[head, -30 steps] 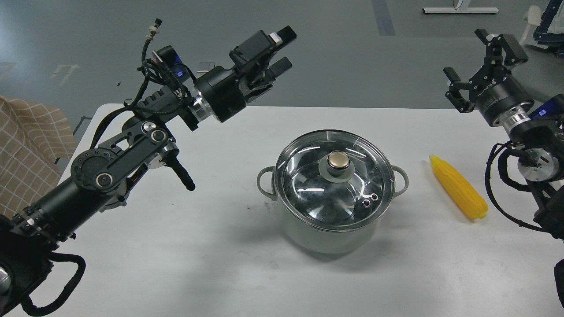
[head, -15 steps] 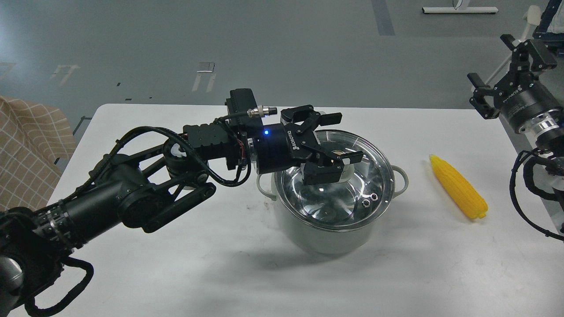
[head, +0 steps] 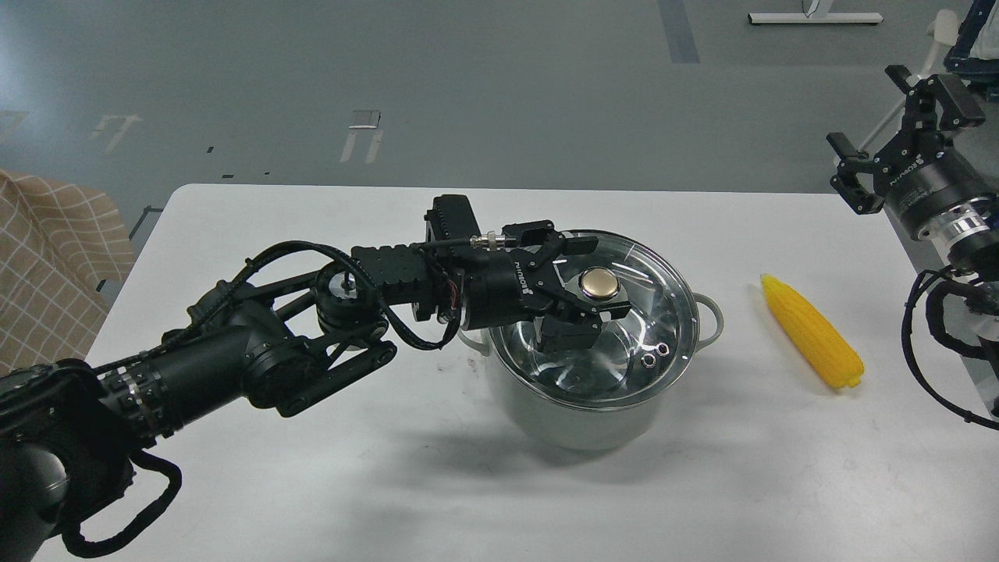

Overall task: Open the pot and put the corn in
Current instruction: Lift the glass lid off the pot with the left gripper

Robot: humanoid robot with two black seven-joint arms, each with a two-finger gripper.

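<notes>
One pot (head: 577,414), one lid (head: 624,343), one corn (head: 812,332)

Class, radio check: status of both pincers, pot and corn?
Left pincer open around lid knob. Right pincer open, raised clear. Lid on pot; corn on table.

A white table (head: 312,484) stands on a grey floor (head: 499,94). At the left edge hangs a tan checked cloth (head: 47,257). Far back on the floor, a white frame base (head: 812,17) lies near the top right.
</notes>
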